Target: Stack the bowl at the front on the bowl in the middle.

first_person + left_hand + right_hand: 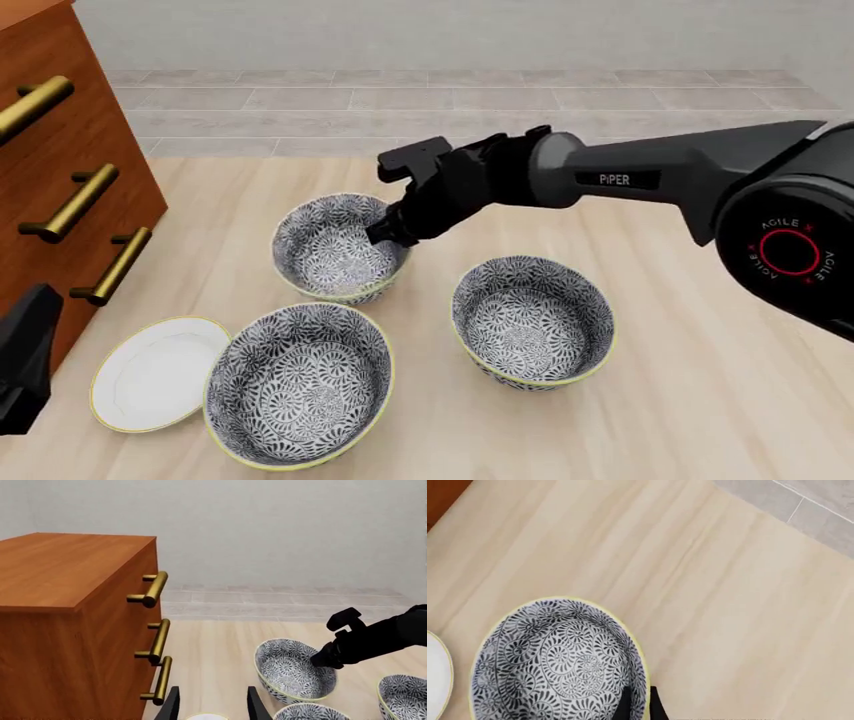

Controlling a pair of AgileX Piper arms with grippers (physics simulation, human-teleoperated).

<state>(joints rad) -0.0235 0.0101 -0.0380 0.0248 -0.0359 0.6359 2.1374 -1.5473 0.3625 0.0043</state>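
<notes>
The right pincer (384,232) is clenched on the right rim of one patterned bowl (335,246), one finger inside and one outside. This bowl stands on the wooden surface (694,400) behind the front bowl (299,385), left of a third bowl (534,320). The left pincer (212,707) is released, near the drawers (67,630)
</notes>
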